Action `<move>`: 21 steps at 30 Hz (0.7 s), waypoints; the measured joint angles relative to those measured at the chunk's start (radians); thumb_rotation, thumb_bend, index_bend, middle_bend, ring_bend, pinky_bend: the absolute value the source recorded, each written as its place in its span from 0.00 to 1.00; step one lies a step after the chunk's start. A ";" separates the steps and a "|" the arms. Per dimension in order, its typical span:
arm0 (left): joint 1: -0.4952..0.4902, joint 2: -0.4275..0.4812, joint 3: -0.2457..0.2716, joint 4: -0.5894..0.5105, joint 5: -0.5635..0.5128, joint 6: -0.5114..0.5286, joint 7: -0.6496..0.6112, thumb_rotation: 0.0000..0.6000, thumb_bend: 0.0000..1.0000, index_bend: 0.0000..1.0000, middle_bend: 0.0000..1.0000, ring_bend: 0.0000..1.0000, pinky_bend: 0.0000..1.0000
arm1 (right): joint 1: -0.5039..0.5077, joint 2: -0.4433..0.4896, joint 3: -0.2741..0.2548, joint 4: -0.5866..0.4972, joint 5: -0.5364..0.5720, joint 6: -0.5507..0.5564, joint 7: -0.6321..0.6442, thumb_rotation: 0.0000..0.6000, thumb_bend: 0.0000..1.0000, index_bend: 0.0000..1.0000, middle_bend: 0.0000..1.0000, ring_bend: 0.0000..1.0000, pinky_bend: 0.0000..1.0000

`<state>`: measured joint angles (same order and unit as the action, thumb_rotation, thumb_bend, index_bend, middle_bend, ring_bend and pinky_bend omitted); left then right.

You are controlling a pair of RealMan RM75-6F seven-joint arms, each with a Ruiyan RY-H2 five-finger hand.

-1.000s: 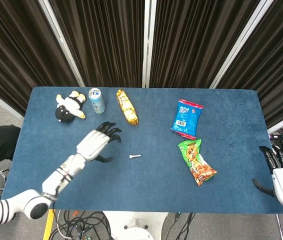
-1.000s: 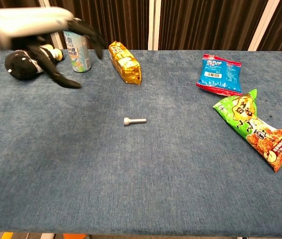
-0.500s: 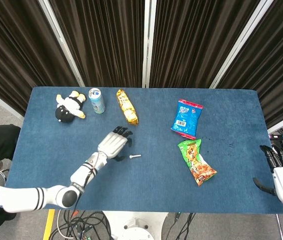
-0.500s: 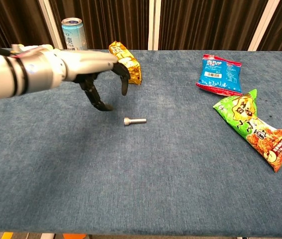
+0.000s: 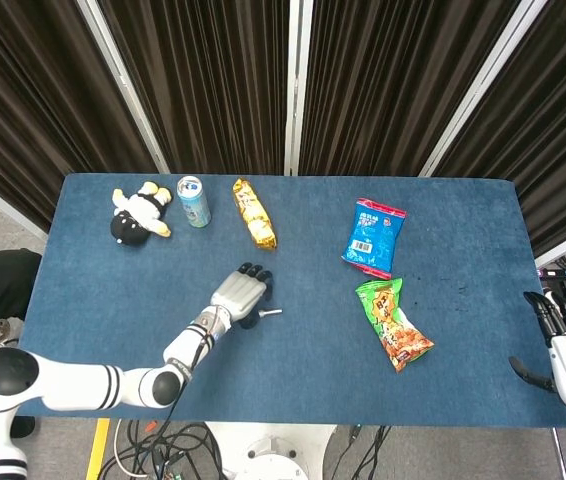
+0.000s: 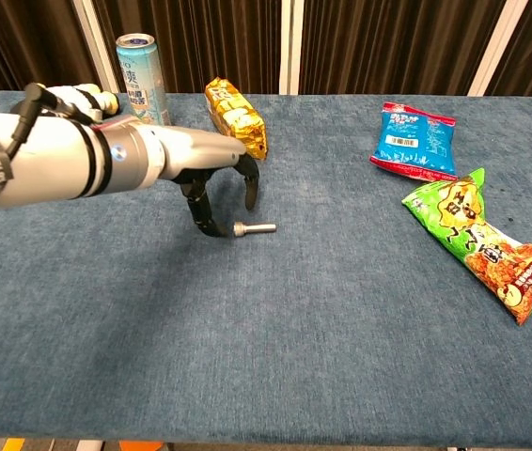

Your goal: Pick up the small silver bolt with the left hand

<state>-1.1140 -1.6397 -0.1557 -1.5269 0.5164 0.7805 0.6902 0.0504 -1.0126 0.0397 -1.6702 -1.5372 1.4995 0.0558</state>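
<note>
While bolt [image 6: 254, 227] lies flat on blue surface [image 6: 275, 338], left hand [image 6: 217, 183] arches over its head end, fingers [image 6: 251, 185] spread wide and curled down, thumb tip just beside bolt head, nothing held. Gold packet [image 6: 235, 117] just beyond hand; can [image 6: 143, 66] and plush toy [image 5: 139, 213] further behind it. Blue bag [image 6: 415, 140] and green bag [image 6: 485, 240] well off past bolt's shank end. Right hand [image 5: 563, 345] at surface edge, fingers apart, empty.

Left hand [image 6: 217, 183] low, fingers spread
</note>
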 measured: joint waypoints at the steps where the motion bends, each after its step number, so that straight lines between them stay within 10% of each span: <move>1: -0.005 -0.002 0.005 0.001 -0.003 -0.003 -0.001 1.00 0.26 0.34 0.08 0.00 0.00 | 0.000 0.000 0.000 0.000 0.001 -0.001 0.000 1.00 0.11 0.08 0.10 0.00 0.00; 21: -0.054 -0.007 0.052 -0.055 0.038 -0.007 -0.068 1.00 0.28 0.39 0.09 0.00 0.00 | -0.006 0.002 -0.001 -0.010 0.004 0.002 -0.012 1.00 0.11 0.08 0.10 0.00 0.00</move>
<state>-1.1685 -1.6468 -0.1034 -1.5821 0.5545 0.7738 0.6217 0.0440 -1.0103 0.0390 -1.6807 -1.5332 1.5016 0.0442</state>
